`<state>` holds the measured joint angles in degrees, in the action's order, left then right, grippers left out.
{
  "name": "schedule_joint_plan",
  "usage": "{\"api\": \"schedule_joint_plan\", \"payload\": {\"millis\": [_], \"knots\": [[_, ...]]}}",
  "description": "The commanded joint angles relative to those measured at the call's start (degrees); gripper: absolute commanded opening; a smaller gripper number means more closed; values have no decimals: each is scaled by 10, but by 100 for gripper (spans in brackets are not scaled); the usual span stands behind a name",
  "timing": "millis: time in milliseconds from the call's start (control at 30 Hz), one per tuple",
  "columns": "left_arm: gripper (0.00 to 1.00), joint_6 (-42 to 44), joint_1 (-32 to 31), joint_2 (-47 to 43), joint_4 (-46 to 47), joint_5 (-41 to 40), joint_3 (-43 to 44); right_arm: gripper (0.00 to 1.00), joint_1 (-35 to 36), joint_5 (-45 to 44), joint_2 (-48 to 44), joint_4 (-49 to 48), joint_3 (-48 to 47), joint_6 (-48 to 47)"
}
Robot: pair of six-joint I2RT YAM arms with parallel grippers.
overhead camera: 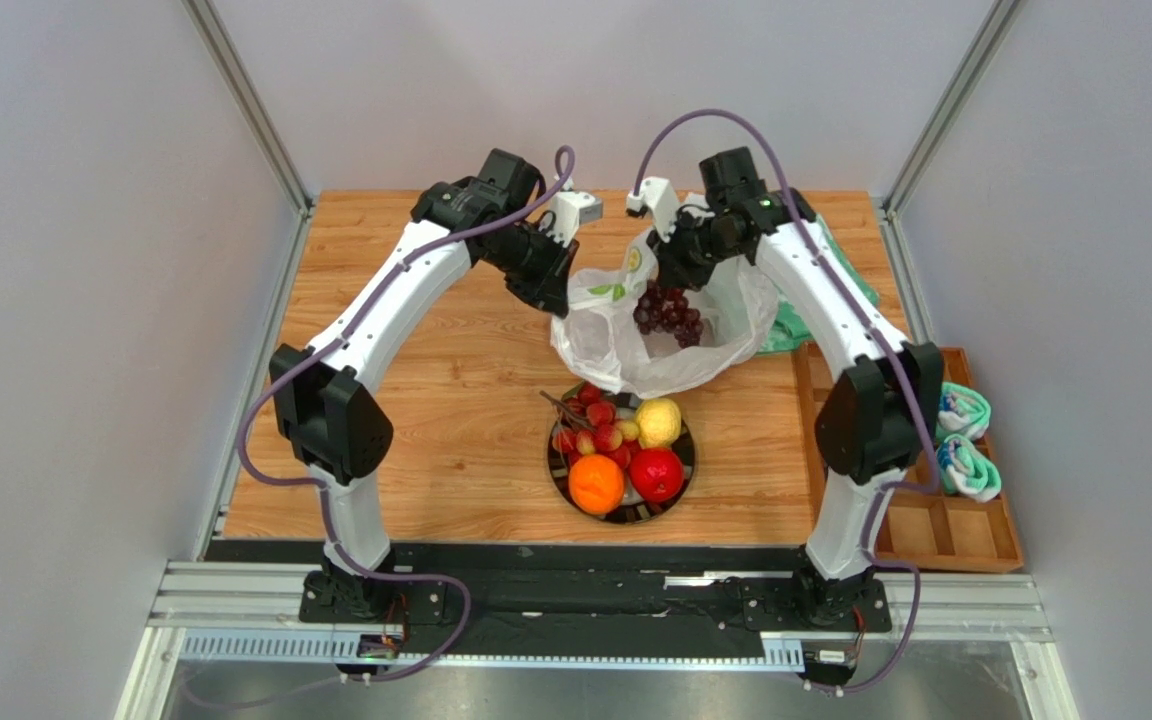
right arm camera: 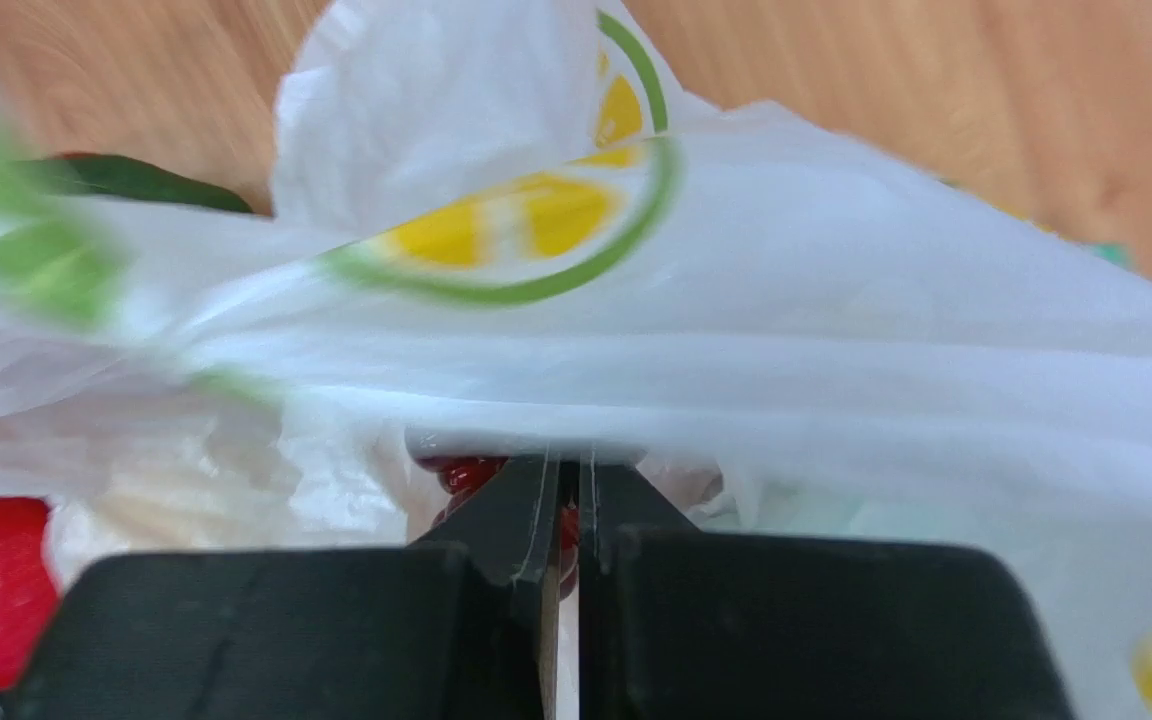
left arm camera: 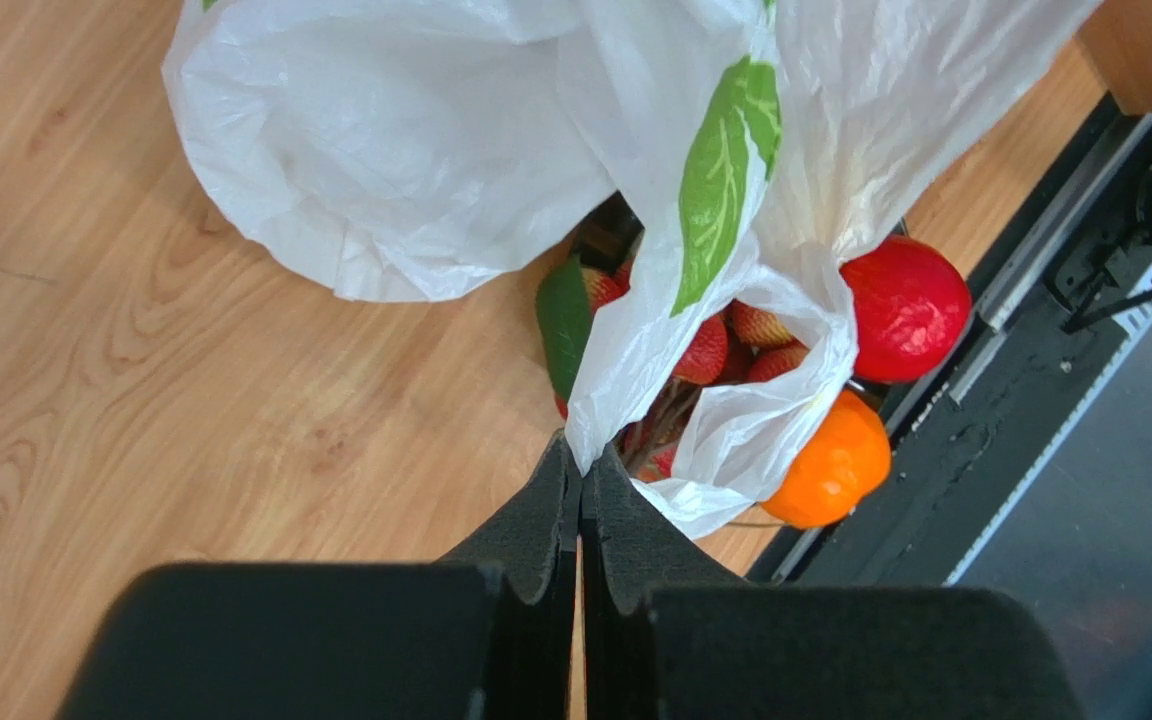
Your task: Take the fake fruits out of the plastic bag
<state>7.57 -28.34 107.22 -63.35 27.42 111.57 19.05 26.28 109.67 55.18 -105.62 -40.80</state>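
The plastic bag hangs open above the table's middle, lifted by my left gripper. Dark purple grapes lie inside it. My left gripper is shut on the bag's left rim; its wrist view shows the gripper pinching the bag. My right gripper is shut on the grapes inside the bag, and its wrist view shows the gripper at the grapes. On the dark-rimmed plate lie an orange, a red apple, a lemon and a berry cluster.
A green-and-white cloth lies behind the bag at the right. A wooden tray with rolled cloths stands at the right edge. Grey walls enclose the table. A metal rail runs along the front.
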Motion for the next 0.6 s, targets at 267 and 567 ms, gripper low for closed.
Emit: {"api": "schedule_joint_plan", "payload": {"millis": [267, 567], "knots": [[0, -34, 36, 33, 36, -38, 66, 0, 12, 45, -112, 26, -43, 34], [0, -70, 89, 62, 70, -150, 141, 0, 46, 65, -195, 101, -7, 31]]}}
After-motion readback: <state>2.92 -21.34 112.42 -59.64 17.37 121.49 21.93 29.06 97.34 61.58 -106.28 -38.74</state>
